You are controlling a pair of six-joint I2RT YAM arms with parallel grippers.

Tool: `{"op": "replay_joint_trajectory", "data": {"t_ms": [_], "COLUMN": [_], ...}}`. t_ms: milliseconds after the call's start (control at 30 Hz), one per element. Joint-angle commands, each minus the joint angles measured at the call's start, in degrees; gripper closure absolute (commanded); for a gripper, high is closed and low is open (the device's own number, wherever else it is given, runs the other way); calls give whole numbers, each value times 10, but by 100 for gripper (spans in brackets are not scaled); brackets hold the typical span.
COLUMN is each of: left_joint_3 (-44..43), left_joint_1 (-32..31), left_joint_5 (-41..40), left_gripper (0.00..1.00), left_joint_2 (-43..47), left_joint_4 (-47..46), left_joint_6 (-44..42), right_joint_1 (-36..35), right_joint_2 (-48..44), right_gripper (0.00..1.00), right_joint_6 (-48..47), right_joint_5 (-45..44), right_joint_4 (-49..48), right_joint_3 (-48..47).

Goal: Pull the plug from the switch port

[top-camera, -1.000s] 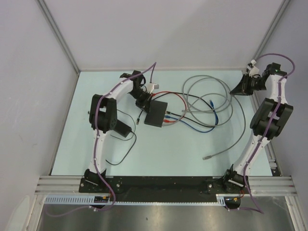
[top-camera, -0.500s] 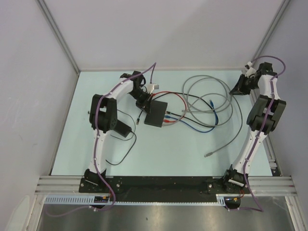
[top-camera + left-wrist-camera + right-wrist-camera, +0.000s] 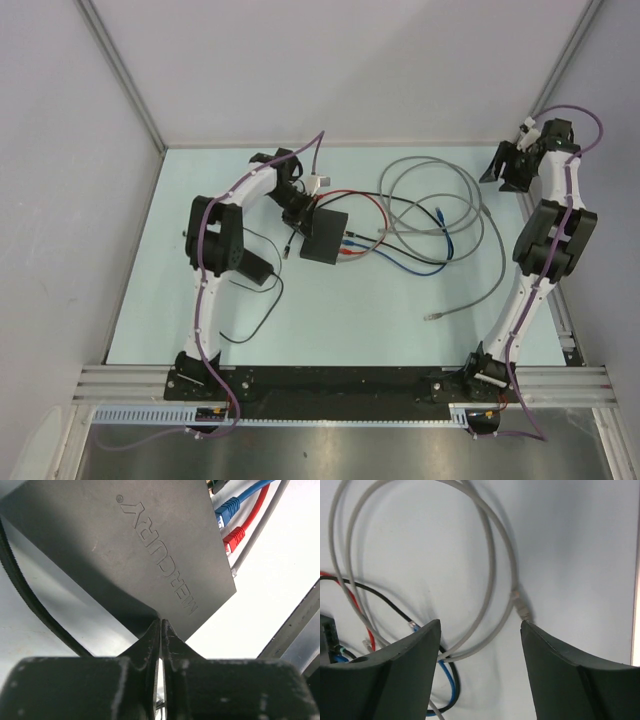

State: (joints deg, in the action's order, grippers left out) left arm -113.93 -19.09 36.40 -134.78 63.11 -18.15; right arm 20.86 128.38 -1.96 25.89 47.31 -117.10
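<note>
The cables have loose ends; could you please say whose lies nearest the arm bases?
The thin grey cable; its free plug lies nearer than the blue cable's loose plug.

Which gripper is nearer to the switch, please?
Left: the left gripper is at the switch's edge, fingers shut; the right gripper is far off to its right, open.

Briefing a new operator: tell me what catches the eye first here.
The black switch lies centre-left in the top view, with the left tool shut at its edge. A blue plug and a red plug sit in its ports. The right tool hangs open above grey cable loops at the far right.
</note>
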Motion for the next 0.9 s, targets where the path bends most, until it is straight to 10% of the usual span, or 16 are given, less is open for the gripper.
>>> {"op": "replay_joint_trajectory", "data": {"t_ms": [0, 333, 867], "left_joint_3": [10, -24, -112], "left_joint_1": [-2, 12, 32], "left_joint_5": [-5, -30, -34], "left_gripper": [86, 36, 34], "left_joint_2": [25, 83, 60], "left_joint_4": [-13, -3, 22], "left_joint_6": [-13, 20, 59], "right_joint_1": [-57, -199, -318], "right_joint_2": [-49, -42, 77], "right_gripper": [30, 31, 38], "right_joint_6": [4, -38, -85], "right_joint_5": [34, 209, 302], "right_joint_4": [-23, -13, 59], "right_joint_3": [-51, -96, -46]}}
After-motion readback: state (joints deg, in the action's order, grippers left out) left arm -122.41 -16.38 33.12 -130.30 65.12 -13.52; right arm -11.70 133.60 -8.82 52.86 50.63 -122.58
